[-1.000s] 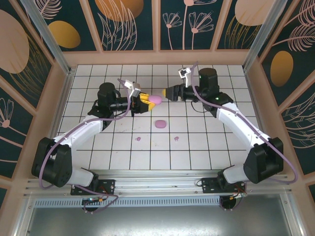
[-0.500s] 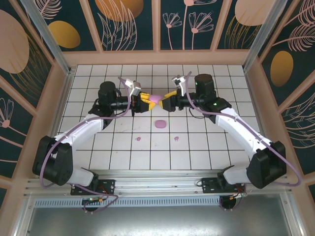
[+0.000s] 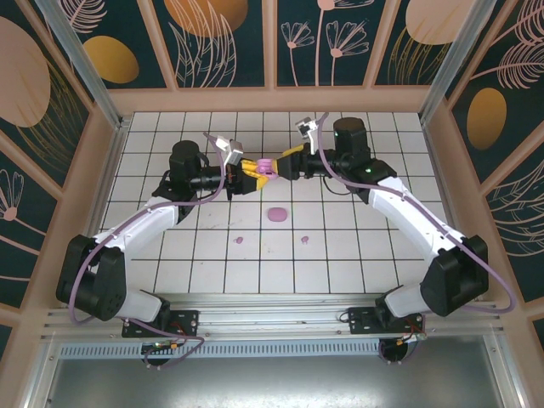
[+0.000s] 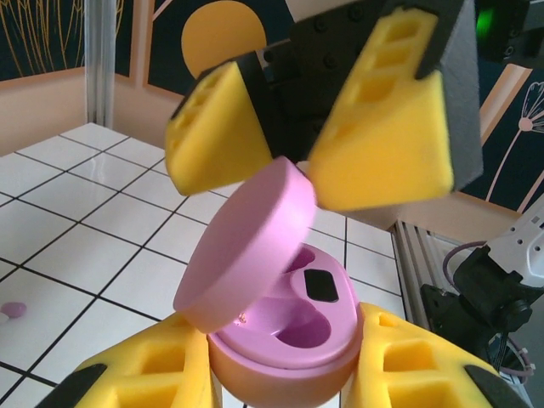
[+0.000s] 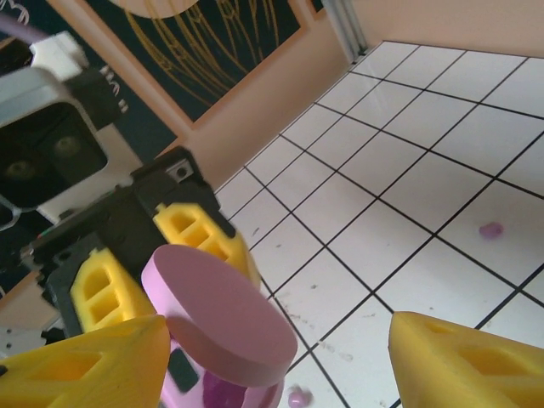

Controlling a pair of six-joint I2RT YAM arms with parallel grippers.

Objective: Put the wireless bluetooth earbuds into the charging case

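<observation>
Half a second earlier the right claw (image 3: 283, 161) met the charging case (image 4: 289, 336) head-on in the overhead view. It has since shifted toward the far side, and the lid (image 4: 246, 234) now stands tilted up on its hinge. The left claw (image 3: 253, 172) has not moved. Its yellow fingers are closed on the lower shell of the case and hold it above the desk (image 3: 357, 246) near the far middle.

The right claw is spread wide and grips nothing. Its two yellow fingers flank the raised lid, and one seems to touch the lid's upper edge, though contact cannot be confirmed. Two moulded wells show inside the shell, with the lid hanging partly over them.

A second, closed lilac case (image 3: 275, 214) lies on the tiles just near of the claws. Nearer still, two earbuds lie well apart on the desk — one to the left (image 3: 240, 240), one to the right (image 3: 303, 240).
</observation>
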